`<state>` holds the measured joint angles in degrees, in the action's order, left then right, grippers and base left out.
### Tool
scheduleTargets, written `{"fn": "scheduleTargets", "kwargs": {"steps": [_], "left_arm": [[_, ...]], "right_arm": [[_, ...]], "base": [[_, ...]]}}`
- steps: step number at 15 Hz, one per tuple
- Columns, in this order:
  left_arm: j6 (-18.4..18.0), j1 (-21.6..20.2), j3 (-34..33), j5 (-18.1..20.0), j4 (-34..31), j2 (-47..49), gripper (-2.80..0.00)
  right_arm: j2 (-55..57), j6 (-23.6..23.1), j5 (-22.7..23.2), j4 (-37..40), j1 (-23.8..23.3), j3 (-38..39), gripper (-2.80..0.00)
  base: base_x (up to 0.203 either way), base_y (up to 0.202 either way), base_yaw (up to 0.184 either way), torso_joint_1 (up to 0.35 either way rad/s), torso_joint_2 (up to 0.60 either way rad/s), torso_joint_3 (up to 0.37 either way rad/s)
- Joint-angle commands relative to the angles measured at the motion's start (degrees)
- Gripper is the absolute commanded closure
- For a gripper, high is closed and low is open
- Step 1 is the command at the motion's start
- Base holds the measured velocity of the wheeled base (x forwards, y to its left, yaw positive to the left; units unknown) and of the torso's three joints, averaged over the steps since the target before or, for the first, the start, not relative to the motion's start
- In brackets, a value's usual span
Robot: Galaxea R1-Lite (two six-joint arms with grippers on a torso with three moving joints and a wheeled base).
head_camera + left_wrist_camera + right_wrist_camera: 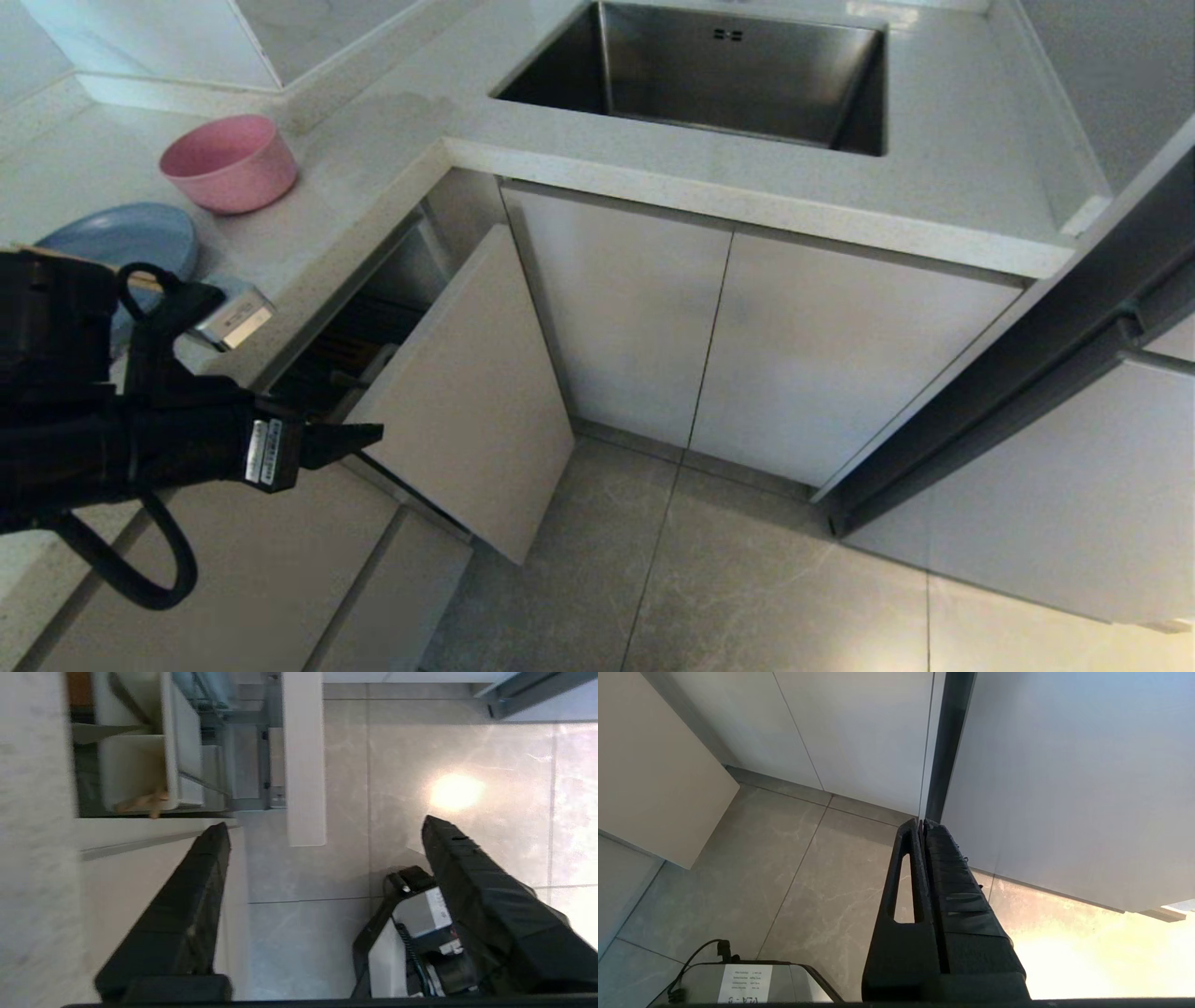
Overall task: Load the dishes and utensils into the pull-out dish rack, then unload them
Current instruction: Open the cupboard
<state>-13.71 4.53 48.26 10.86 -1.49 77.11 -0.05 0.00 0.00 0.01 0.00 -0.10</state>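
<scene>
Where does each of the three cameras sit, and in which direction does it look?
Head view: from the robot's head, down at the counter, sink, pink bowl, blue plate and pulled-out dish rack; the left arm and left tool show.
Left wrist view: behind the open left tool, down at the floor and the rack's white utensil box.
Right wrist view: behind the shut right tool, at floor and cabinet doors.
Shared: head and left wrist views both show the rack's beige panel front.
</scene>
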Motion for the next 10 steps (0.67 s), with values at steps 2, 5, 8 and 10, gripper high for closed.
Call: {"fn": "scheduleTargets", "kwargs": {"steps": [2, 5, 8, 10], "left_arm": [[0.0, 0.0, -0.5, 0.2, 1.7, 1.7, -2.80], [0.5, 0.1, -2.0, 0.5, 6.2, 2.9, -2.80], [1.9, 1.1, -2.3, 1.7, 6.5, 3.3, -2.80], [2.0, 1.2, -2.4, 1.8, 6.5, 3.3, -2.80]], "right_arm": [[0.0, 0.0, 0.0, 0.0, 0.0, 0.0, 0.00], [0.0, 0.0, 0.0, 0.0, 0.0, 0.0, 0.00], [0.0, 0.0, 0.0, 0.0, 0.0, 0.0, 0.00], [0.0, 0.0, 0.0, 0.0, 0.0, 0.0, 0.00]], "base": [[0.000, 0.000, 0.000, 0.000, 0.00, 0.000], [0.000, 0.000, 0.000, 0.000, 0.00, 0.000], [0.000, 0.000, 0.000, 0.000, 0.00, 0.000], [0.000, 0.000, 0.000, 0.000, 0.00, 0.000]]}}
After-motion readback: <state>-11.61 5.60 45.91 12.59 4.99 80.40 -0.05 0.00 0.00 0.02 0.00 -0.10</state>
